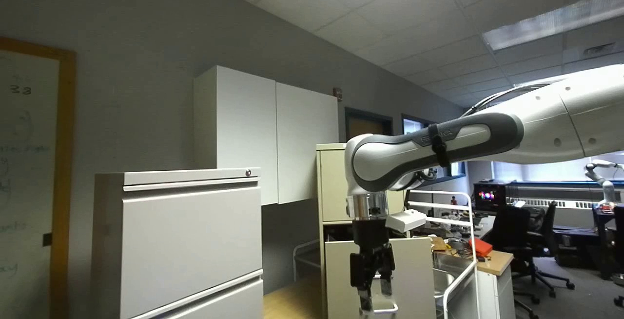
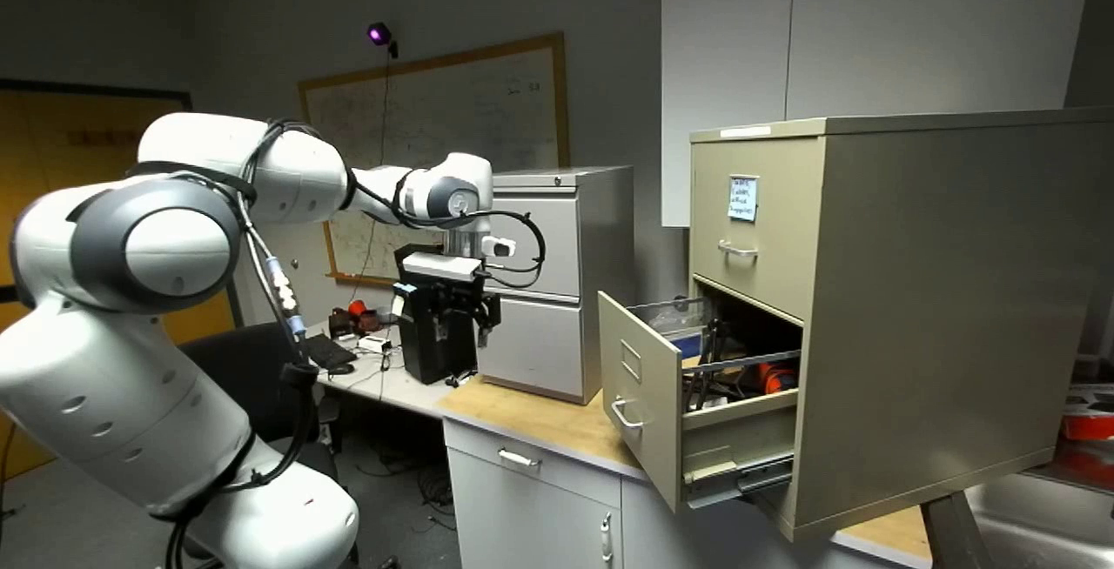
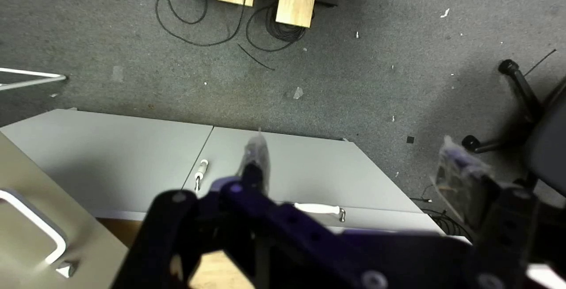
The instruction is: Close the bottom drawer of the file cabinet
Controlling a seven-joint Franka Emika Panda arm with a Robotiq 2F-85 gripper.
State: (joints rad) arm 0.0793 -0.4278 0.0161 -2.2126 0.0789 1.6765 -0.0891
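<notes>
The beige file cabinet (image 2: 931, 291) stands on the right in an exterior view and behind my arm in an exterior view (image 1: 333, 182). Its top drawer (image 2: 709, 212) is shut. Its bottom drawer (image 2: 644, 447) is pulled well out, with cables and an orange item inside. The drawer front also shows behind my gripper (image 1: 414, 270) and at the lower left of the wrist view (image 3: 84, 245), with its white handle (image 3: 37, 222). My gripper (image 2: 463, 332) points down, in front of the drawer front and apart from it. Its fingers (image 3: 357, 152) are wide apart with nothing between them.
A pale grey lateral cabinet (image 2: 531, 347) stands on the wooden counter (image 2: 557, 412) beside the open drawer. White cupboards (image 2: 940, 30) hang above. A black computer tower (image 2: 433, 334) is behind my gripper. A white rack (image 1: 472, 260) stands past the file cabinet.
</notes>
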